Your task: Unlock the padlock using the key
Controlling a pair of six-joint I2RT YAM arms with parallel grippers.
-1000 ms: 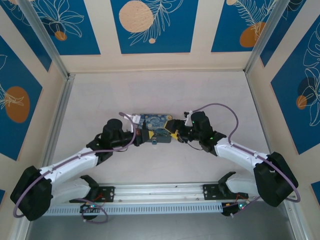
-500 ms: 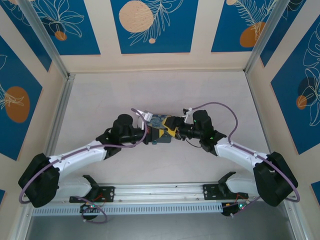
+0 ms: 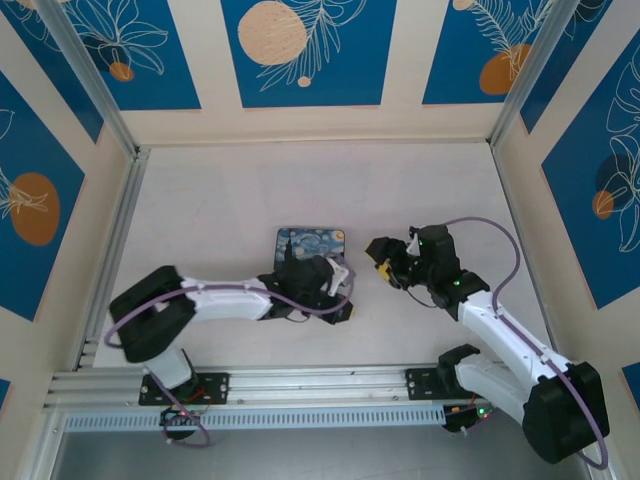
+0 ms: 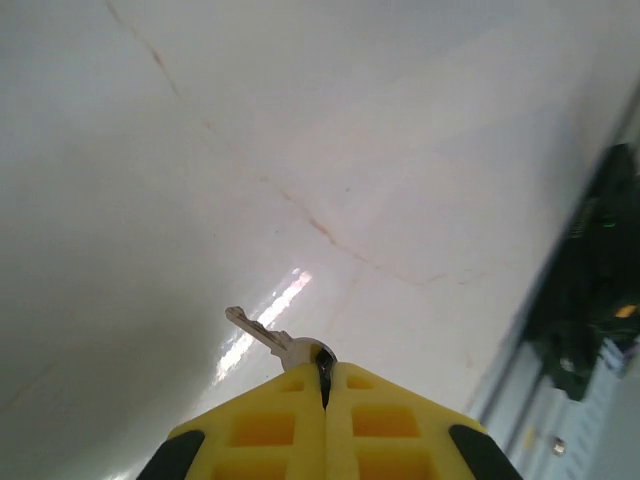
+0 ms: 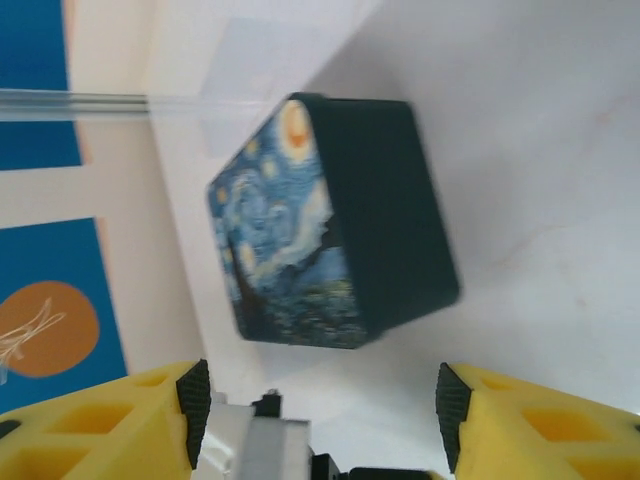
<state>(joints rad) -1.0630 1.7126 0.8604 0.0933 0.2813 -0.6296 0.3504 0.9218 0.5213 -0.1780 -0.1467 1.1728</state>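
My left gripper is shut on the bow of the small grey key. The key's blade sticks out up and to the left over the bare table. From above, the left gripper sits just in front of the dark-blue painted tin. My right gripper is to the right of the tin, and its yellow fingers stand wide apart, open. A blurred grey-white block shows low between them, touching neither clearly. I cannot make out the padlock.
The painted tin lies ahead of the right gripper on the pale table. An aluminium rail with black arm mounts runs along the near edge. Patterned walls close in the back and sides.
The two grippers, which met in front of the tin, have parted. The left arm swung right and toward the near edge with the key. The right gripper drew back to the right.
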